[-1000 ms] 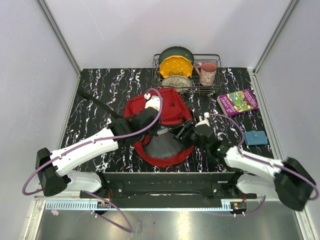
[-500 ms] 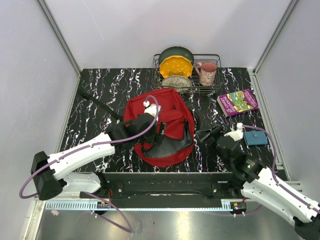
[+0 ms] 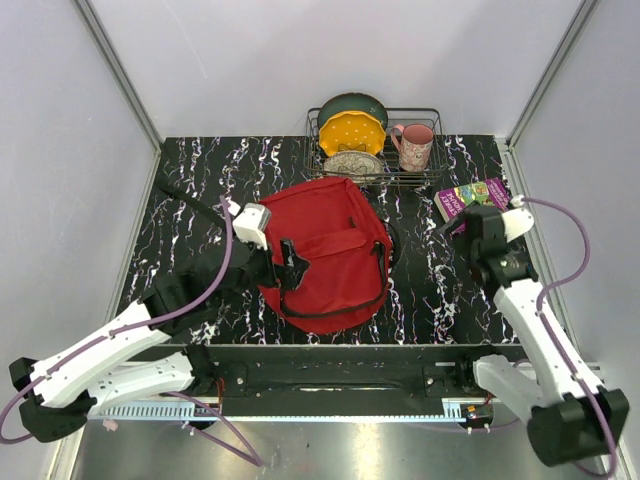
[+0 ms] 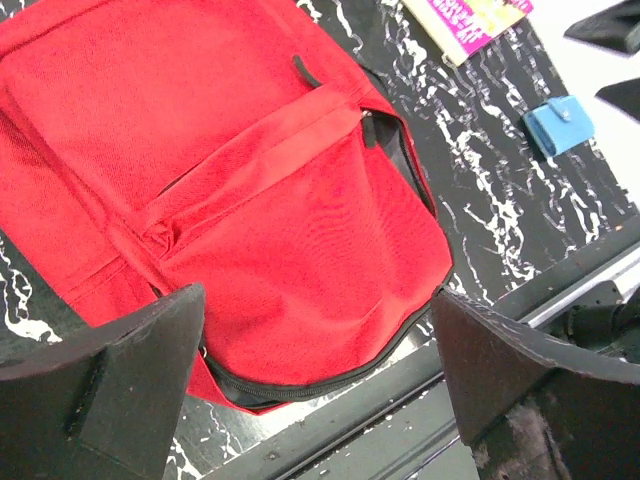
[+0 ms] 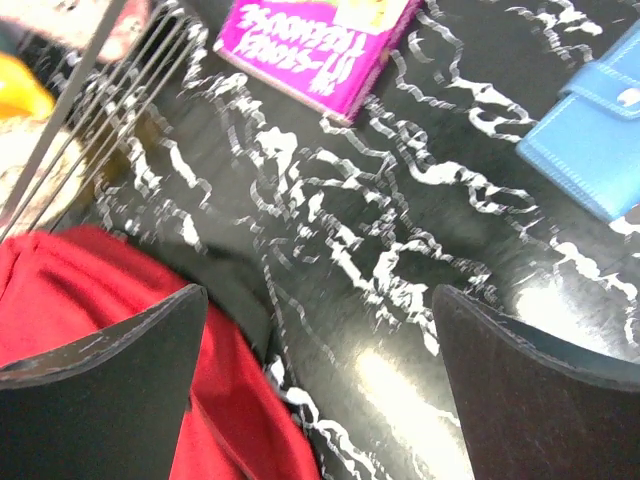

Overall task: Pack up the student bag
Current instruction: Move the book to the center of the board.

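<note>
The student bag [image 3: 330, 250] is a red backpack lying flat in the middle of the black marbled table, flap down, black zipper along its near edge. It fills the left wrist view [image 4: 250, 190]. My left gripper [image 3: 289, 266] hovers at the bag's left side, open, with nothing between its fingers [image 4: 110, 390]. My right gripper [image 3: 450, 223] is open and empty over bare table to the bag's right, close to the book. Only the bag's edge [image 5: 110, 340] shows in the right wrist view.
A purple book [image 3: 478, 196] lies at the back right, partly under my right arm [image 5: 320, 40]. A blue wallet [image 5: 590, 135] lies beside it [image 4: 558, 122]. A wire dish rack [image 3: 375, 165] with plates and a pink mug [image 3: 415, 146] stands behind the bag.
Both grippers opened and pulled out of the bag. The bag's opening fell flat. The left arm drew back to the left, and the right arm swung out right towards the book.
</note>
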{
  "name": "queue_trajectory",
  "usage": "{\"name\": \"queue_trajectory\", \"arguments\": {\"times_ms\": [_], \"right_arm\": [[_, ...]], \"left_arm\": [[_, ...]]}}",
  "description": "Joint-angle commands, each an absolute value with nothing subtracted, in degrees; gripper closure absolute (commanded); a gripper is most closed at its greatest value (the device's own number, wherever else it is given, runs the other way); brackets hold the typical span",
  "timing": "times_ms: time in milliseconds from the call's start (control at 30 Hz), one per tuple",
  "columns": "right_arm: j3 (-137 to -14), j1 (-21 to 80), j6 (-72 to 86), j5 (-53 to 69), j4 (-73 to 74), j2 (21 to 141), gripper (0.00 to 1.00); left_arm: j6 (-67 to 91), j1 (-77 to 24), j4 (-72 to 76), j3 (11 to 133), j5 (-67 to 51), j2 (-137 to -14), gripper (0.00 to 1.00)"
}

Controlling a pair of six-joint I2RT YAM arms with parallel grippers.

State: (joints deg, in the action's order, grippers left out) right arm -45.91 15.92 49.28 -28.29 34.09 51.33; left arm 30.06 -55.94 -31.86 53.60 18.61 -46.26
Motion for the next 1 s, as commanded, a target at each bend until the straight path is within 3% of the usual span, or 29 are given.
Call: {"name": "queue_trajectory", "arguments": {"times_ms": [0, 100, 300, 633, 967], "right_arm": [[-51.15, -1.60, 41.13, -12.43, 31.21, 59.84, 0.00], [-54.66, -9.99, 41.31, -2.39, 28.39, 67.31, 0.00], [-63.53, -15.64, 39.20, 1.39, 20.58, 81.37, 0.00], [-87.60, -17.49, 28.32, -6.67, 21.09, 105.45, 0.00], [-102.82, -17.58, 21.28, -11.96, 20.57, 123.74, 0.00]], "left_arm": [[31.64, -55.72, -32.08, 51.77, 20.39, -47.99, 0.01], [31.90, -55.64, -31.99, 51.33, 20.21, -48.87, 0.01], [31.03, -55.46, -30.50, 50.63, 20.21, -49.57, 0.01], [27.16, -52.74, -26.46, 50.80, 17.41, -51.85, 0.01], [25.31, -47.82, -24.78, 51.15, 12.04, -55.46, 0.01]]}}
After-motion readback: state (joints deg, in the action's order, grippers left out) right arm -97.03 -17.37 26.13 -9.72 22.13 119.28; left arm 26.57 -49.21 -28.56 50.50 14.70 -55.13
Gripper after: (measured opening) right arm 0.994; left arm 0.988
